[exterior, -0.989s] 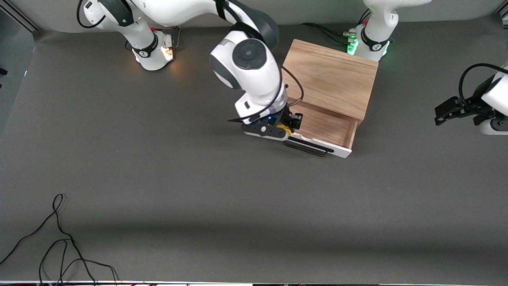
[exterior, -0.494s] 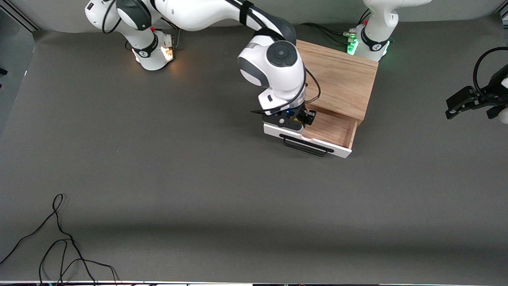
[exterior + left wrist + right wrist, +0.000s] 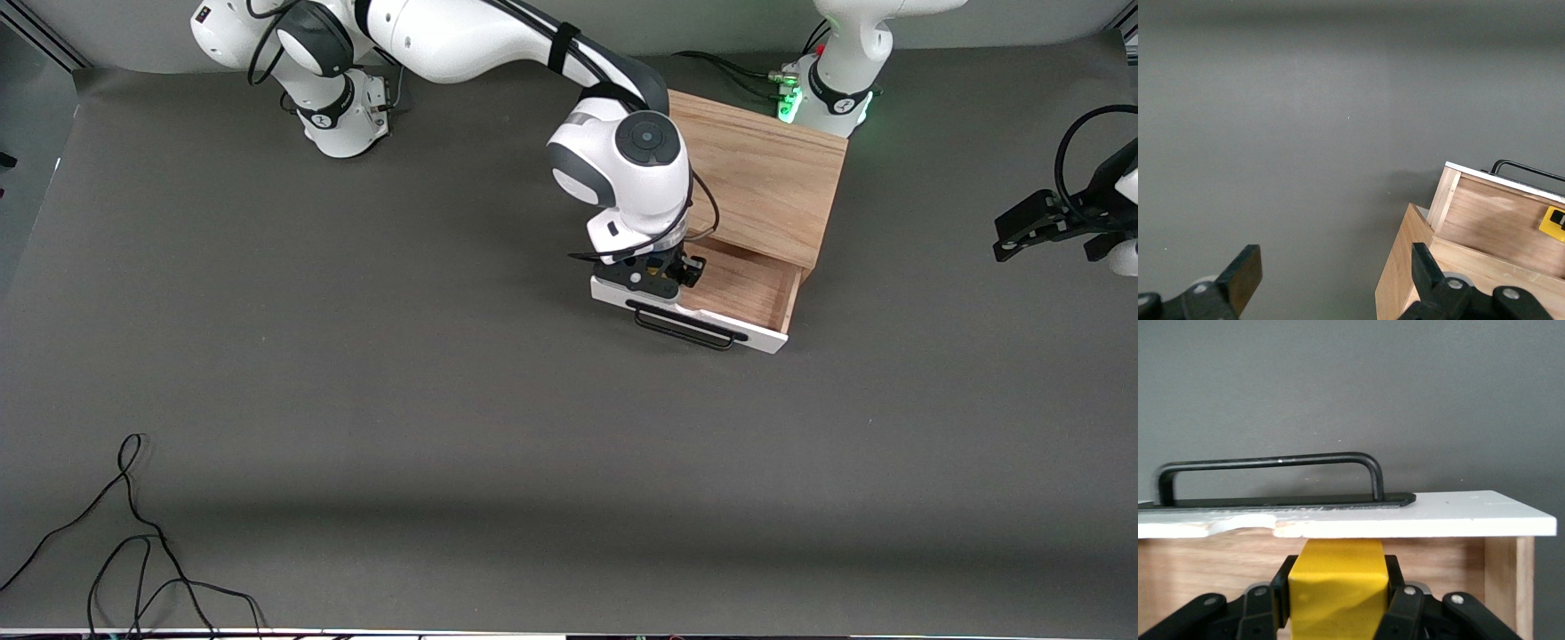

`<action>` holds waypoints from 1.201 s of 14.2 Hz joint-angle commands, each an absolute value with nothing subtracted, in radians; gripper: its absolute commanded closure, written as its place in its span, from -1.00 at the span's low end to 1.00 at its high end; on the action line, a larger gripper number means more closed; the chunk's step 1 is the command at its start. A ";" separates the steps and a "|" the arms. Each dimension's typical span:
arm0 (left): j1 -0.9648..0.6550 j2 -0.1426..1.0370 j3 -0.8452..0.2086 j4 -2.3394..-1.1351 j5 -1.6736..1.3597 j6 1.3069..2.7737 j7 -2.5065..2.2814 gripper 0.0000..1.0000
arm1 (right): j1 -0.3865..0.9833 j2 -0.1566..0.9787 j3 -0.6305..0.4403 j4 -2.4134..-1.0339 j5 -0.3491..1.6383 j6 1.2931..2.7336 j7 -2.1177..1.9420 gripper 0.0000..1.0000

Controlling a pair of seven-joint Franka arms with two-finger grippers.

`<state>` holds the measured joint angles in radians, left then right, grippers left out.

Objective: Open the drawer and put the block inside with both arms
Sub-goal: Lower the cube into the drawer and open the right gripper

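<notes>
Half the block [image 3: 1337, 583] gripper-hidden.

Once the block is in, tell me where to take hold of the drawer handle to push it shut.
Grip the black bar handle at its middle, coming from above on the front-camera side of the white front panel. The bar stands off the panel, leaving a gap for a finger. The left tool is open and waits; the right tool holds the block over the drawer.
</notes>
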<state>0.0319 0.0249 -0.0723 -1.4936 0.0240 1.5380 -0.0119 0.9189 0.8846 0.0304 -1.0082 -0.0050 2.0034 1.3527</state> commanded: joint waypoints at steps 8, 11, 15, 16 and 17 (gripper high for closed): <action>0.021 0.021 -0.075 -1.485 0.032 1.503 -0.020 -1.00 | 0.951 0.853 0.015 -0.993 -0.086 1.958 1.381 -1.00; 0.028 0.021 -0.075 -1.485 0.034 1.502 -0.020 -1.00 | 0.896 0.750 0.011 -0.992 -0.083 1.850 1.324 -1.00; 0.029 0.021 -0.075 -1.485 0.034 1.502 -0.020 -1.00 | 0.703 0.515 0.011 -1.153 0.007 1.773 1.146 -1.00; 0.029 0.021 -0.075 -1.485 0.034 1.502 -0.020 -1.00 | 0.649 0.444 0.011 -1.217 0.020 1.773 1.094 -1.00; 0.029 0.021 -0.075 -1.485 0.034 1.502 -0.020 -1.00 | 0.597 0.378 0.011 -1.282 0.021 1.772 1.030 -1.00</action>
